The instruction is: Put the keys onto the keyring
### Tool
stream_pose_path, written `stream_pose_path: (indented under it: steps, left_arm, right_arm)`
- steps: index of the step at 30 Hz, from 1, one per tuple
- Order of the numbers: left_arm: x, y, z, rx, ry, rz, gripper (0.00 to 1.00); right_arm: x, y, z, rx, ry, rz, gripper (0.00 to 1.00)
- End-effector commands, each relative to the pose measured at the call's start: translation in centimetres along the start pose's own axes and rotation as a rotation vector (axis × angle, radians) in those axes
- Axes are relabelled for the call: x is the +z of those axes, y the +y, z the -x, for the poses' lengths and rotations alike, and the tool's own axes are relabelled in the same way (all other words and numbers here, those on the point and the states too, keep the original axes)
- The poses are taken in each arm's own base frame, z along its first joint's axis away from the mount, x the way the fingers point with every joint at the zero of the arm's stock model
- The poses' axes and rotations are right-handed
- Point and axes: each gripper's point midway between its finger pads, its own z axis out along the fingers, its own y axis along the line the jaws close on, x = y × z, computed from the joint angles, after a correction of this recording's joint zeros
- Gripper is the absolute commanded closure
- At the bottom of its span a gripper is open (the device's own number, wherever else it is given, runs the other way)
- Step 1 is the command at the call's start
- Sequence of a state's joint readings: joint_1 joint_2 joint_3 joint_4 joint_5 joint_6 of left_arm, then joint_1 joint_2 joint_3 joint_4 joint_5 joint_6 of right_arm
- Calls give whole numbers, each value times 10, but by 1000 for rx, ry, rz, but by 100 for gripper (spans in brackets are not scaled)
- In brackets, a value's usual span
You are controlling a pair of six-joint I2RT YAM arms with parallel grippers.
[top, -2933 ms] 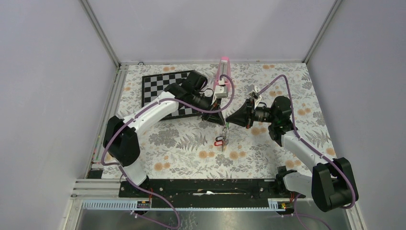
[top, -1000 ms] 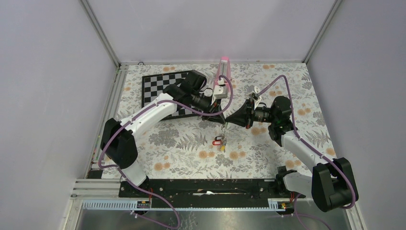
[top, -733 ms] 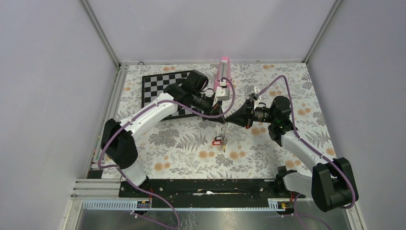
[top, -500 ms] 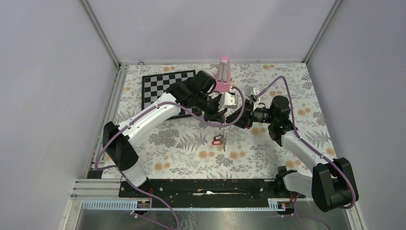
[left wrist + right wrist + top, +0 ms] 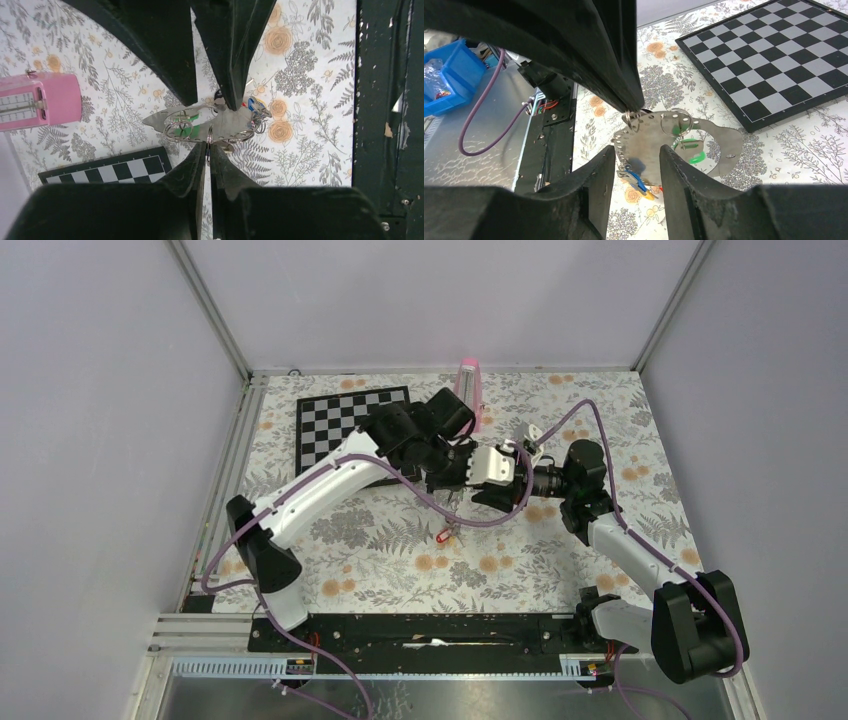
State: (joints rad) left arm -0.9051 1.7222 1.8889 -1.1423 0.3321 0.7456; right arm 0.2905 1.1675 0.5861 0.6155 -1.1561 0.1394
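Top view: both arms meet at frame centre over the table (image 5: 380,560).

Left gripper (image 5: 209,150): fingers pinched on the upper edge of the keyring (image 5: 220,125), which shows here as a flat shiny plate carrying small rings.

Right gripper (image 5: 637,149): jaws apart, straddling the plate's edge, not clamped.

Keys:
- blue tag (image 5: 636,180), lower left of the plate in the right wrist view
- green tag (image 5: 689,150), at the plate's middle
- red tag (image 5: 443,533), just below the grippers
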Motion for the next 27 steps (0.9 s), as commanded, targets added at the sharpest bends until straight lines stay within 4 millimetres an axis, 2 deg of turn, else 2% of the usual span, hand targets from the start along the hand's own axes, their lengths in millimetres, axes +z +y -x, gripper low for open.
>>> stream_pose_path:
  steps: [1,6,9,15,21,27]
  left_arm:
    - [-2,7,-5,59,115,44,92]
    - [0,4,-9,83,201,37,100]
    - [0,5,-5,88,185,41,100]
    - [-2,-3,16,82,51,16,100]
    - [-19,2,32,11,-147,6,100]
    - [-23,1,32,-45,-231,-32,100]
  right_arm:
    - [-1,8,20,-78,-38,36,55]
    - [-1,7,17,-72,-35,39,54]
    - [-1,8,14,-66,-31,45,55]
    - [-1,9,14,-66,-36,47,55]
    - [-1,11,16,-68,-44,53,56]
    - [-1,14,18,-72,-49,66,55]
